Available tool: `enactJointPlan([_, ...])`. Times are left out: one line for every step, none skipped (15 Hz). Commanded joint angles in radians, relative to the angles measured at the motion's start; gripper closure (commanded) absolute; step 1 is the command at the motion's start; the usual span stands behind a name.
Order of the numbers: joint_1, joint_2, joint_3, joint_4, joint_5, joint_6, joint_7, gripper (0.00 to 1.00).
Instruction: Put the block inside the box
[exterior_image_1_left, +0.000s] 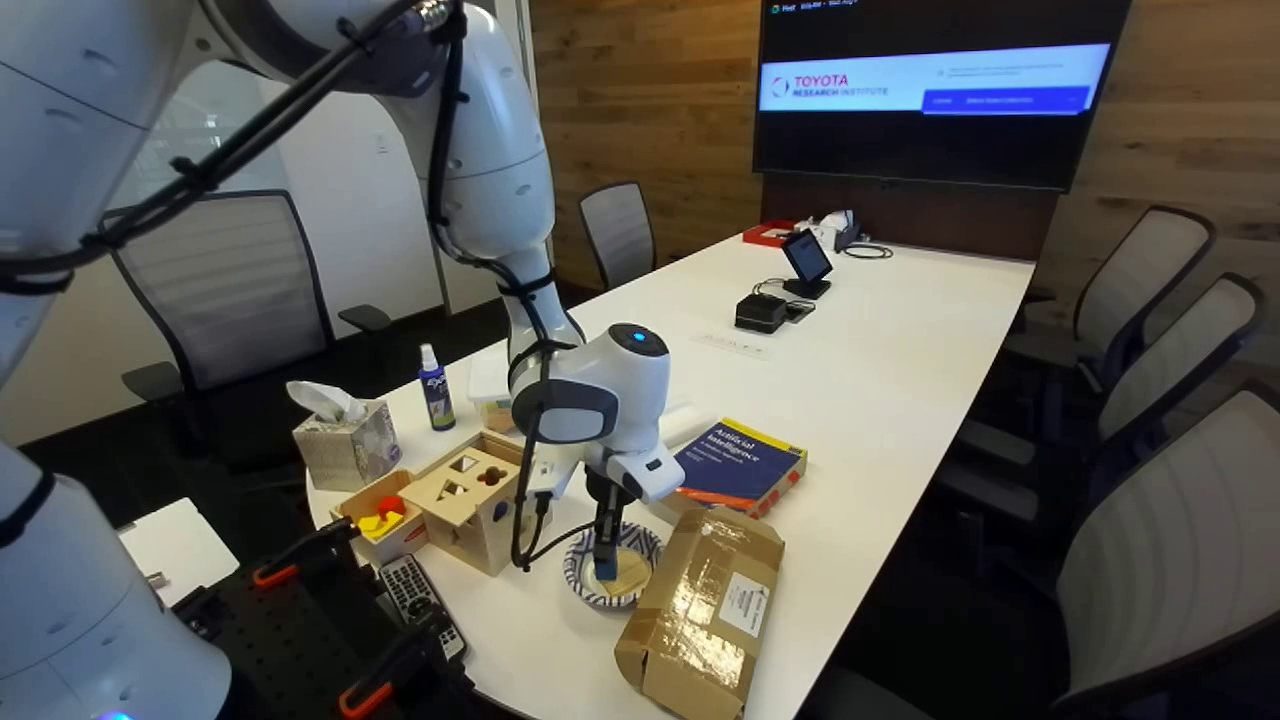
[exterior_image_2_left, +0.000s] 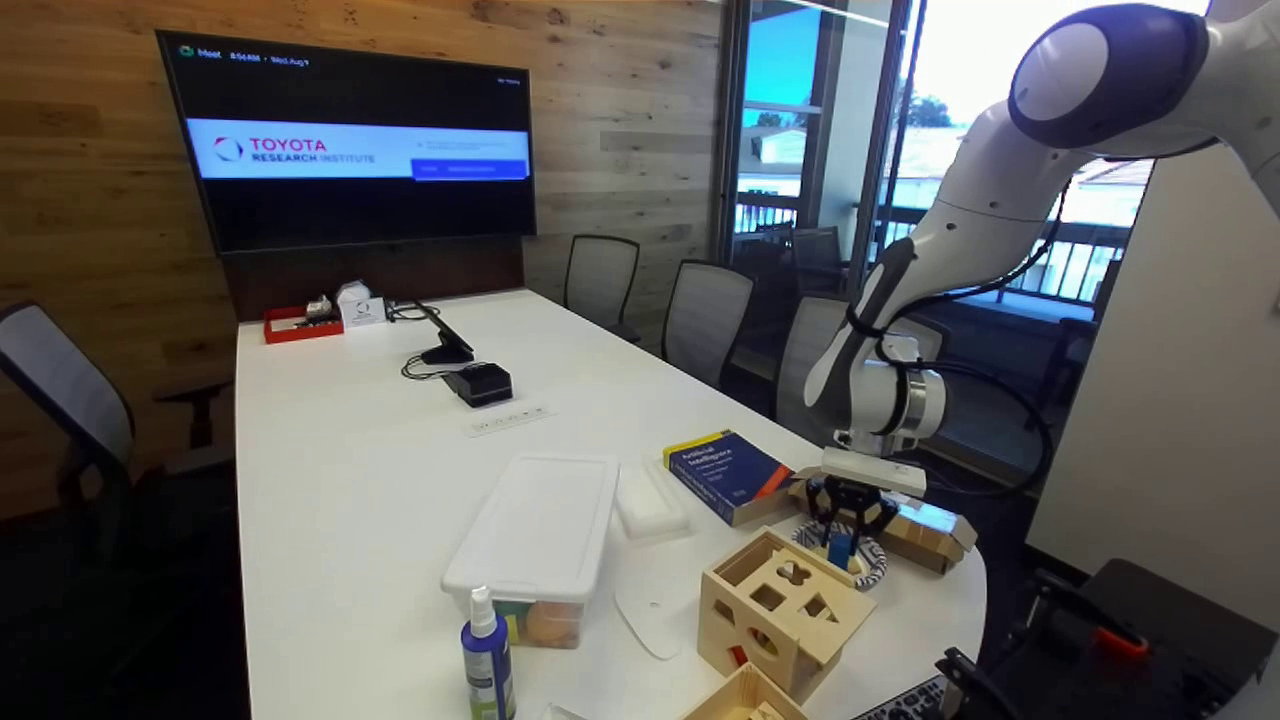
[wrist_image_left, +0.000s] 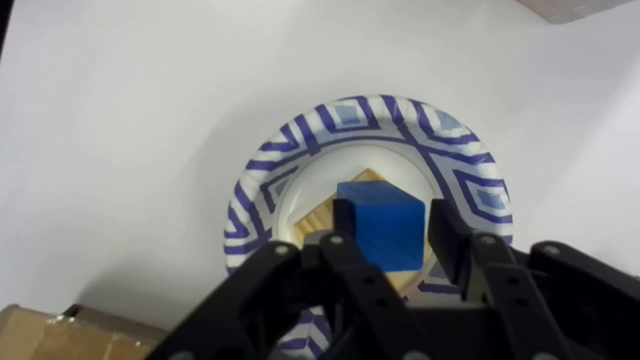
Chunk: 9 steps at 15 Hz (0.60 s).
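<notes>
The box is a light wood cube with dark shaped holes, standing on the table in both exterior views (exterior_image_1_left: 465, 540) (exterior_image_2_left: 718, 640). Its top panel is slid partway, leaving a gap along one edge. The blue block (wrist_image_left: 390, 235) is in a patterned paper bowl (wrist_image_left: 280, 145), above a flat light-wood piece (wrist_image_left: 317, 217). It also shows in both exterior views (exterior_image_1_left: 605, 568) (exterior_image_2_left: 840, 548). My gripper (wrist_image_left: 393, 220) is around the block, one finger on each side. A thin gap shows at the right finger; contact at the left finger is unclear.
A brown cardboard package (exterior_image_1_left: 705, 610) lies beside the bowl, and a blue book (exterior_image_1_left: 735, 465) lies behind it. A small wooden tray (exterior_image_1_left: 405, 540) with red and yellow pieces, a remote (exterior_image_1_left: 420, 605), a tissue box (exterior_image_1_left: 345, 450), a spray bottle (exterior_image_2_left: 487, 655) and a lidded plastic bin (exterior_image_2_left: 540, 520) stand around the box.
</notes>
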Motion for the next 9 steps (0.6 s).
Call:
enactJointPlan([0.032, 0.0, -0.022, 0.008, 0.004, -0.011, 0.012, 0.87])
enactJointPlan([0.04, -0.002, -0.028, 0.008, 0.0, -0.012, 0.017, 0.91])
enactJointPlan([0.048, -0.006, -0.033, 0.008, -0.005, -0.016, 0.016, 0.91])
enactJointPlan([0.061, -0.014, -0.041, 0.006, -0.01, -0.02, 0.021, 0.91])
enactJointPlan([0.088, -0.037, -0.058, -0.008, -0.025, -0.024, 0.029, 0.91])
enactJointPlan([0.118, -0.057, -0.079, -0.019, -0.045, -0.032, 0.038, 0.91])
enactJointPlan([0.172, -0.087, -0.119, -0.032, -0.085, -0.054, 0.054, 0.91])
enactJointPlan([0.223, -0.108, -0.159, -0.037, -0.129, -0.081, 0.068, 0.91])
enactJointPlan([0.296, -0.136, -0.216, -0.045, -0.189, -0.115, 0.103, 0.91])
